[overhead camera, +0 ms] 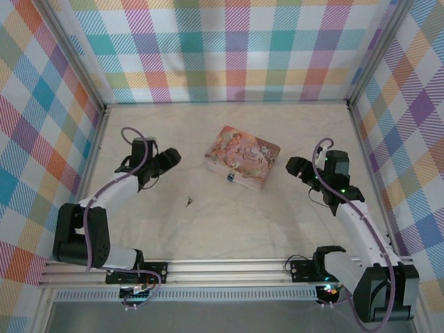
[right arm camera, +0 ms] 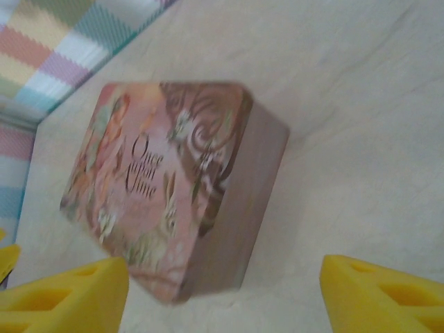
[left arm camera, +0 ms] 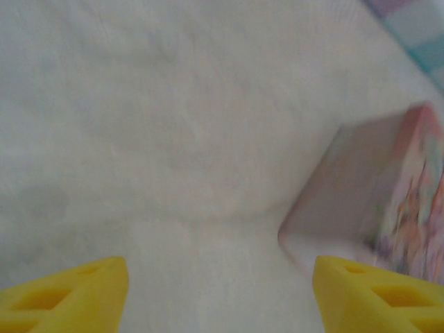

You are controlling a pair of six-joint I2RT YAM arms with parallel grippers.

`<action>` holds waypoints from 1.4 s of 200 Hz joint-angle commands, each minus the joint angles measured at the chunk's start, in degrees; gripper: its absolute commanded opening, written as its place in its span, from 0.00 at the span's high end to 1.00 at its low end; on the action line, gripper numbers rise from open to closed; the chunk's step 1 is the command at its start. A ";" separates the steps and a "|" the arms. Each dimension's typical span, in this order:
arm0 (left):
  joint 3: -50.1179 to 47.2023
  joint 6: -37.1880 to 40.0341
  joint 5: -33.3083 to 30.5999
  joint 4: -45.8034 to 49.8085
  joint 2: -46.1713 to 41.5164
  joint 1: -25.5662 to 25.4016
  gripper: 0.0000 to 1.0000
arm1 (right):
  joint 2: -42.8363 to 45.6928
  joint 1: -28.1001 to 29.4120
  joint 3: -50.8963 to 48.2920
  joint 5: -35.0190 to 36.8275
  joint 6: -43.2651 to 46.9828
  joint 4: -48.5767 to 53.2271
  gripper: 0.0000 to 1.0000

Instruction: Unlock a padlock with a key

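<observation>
A tiny blue-grey padlock (overhead camera: 229,178) hangs at the near side of a pink illustrated tin (overhead camera: 243,158). On the table left of and nearer than the tin lies the small dark key (overhead camera: 189,202). My left gripper (overhead camera: 171,159) hovers left of the tin and beyond the key. In the left wrist view its yellow fingers (left arm camera: 69,295) stand wide apart over bare table, open, with the tin (left arm camera: 368,201) at the right. My right gripper (overhead camera: 294,166) sits just right of the tin, open. Between its yellow fingers (right arm camera: 66,295) shows the tin's corner (right arm camera: 173,180), untouched.
Plaid walls (overhead camera: 229,48) close in the cream table (overhead camera: 229,229) at the back and both sides. An aluminium rail (overhead camera: 229,267) with both arm bases runs along the near edge. Bare table lies around the key.
</observation>
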State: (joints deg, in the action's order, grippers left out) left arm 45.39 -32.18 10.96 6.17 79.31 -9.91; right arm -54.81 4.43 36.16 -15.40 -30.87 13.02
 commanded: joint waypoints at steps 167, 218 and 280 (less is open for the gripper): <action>6.69 -15.66 -17.16 29.19 6.60 -24.97 0.56 | 0.57 16.46 1.52 7.84 -4.88 10.63 0.29; 8.21 -15.73 -18.53 27.49 11.29 -25.32 0.57 | 1.01 17.28 0.78 8.93 -5.46 11.15 0.28; 9.16 -15.67 -18.37 27.46 16.00 -26.30 0.62 | 0.35 17.28 0.63 9.43 -5.65 11.04 0.28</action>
State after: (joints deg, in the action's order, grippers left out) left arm 53.12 -47.18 -6.13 32.86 94.06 -35.09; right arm -54.24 21.41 36.23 -6.46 -35.62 23.53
